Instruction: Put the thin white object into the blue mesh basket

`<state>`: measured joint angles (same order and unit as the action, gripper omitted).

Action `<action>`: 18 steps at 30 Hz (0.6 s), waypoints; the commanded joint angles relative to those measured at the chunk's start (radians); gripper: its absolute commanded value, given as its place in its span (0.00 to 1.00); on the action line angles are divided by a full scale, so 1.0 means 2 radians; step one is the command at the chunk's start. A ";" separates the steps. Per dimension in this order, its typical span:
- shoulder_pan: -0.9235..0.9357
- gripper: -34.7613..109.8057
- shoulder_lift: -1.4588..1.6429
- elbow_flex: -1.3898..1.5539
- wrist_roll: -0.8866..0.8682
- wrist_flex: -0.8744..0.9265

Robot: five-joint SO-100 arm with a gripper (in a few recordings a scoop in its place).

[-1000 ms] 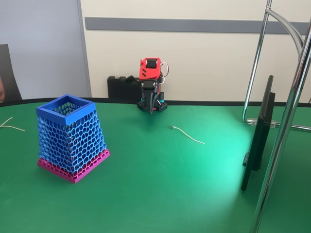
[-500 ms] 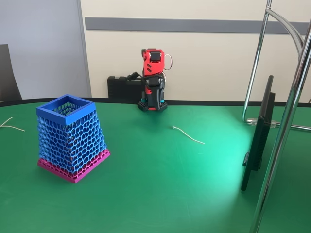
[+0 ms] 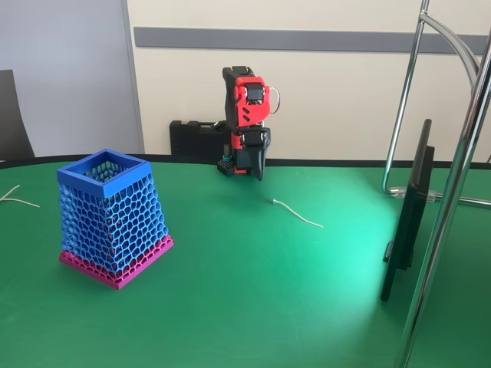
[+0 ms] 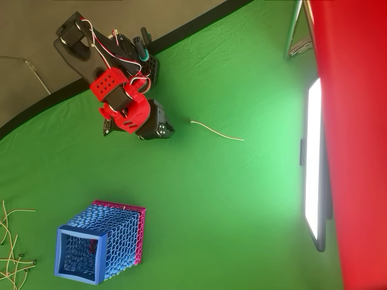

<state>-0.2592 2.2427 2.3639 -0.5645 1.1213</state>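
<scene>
The claw (image 3: 256, 170) is held above the counter (image 3: 245, 291), pointing down, nothing gripped; how far it is parted cannot be told; the strand (image 3: 297, 214) lies flat just beside it, untouched; the basket (image 3: 113, 215) is set well apart, rim upward to receive it.

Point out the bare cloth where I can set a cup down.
Bare: the broad stretch between the blue mesh basket and the monitor, nearer the camera than the thin white object in the fixed view. Crowded: the far edge around the gripper, and the loose wires beside the basket.
</scene>
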 commanded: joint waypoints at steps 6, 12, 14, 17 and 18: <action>-0.054 0.25 -0.061 -0.043 -0.075 -0.003; -0.073 0.24 -0.123 -0.069 -0.123 -0.003; -0.077 0.26 -0.140 -0.076 -0.120 -0.009; -0.082 0.28 -0.160 -0.084 -0.125 -0.019; -0.085 0.29 -0.166 -0.086 -0.127 -0.021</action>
<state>-0.4126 1.9236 2.2319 -0.8084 1.0937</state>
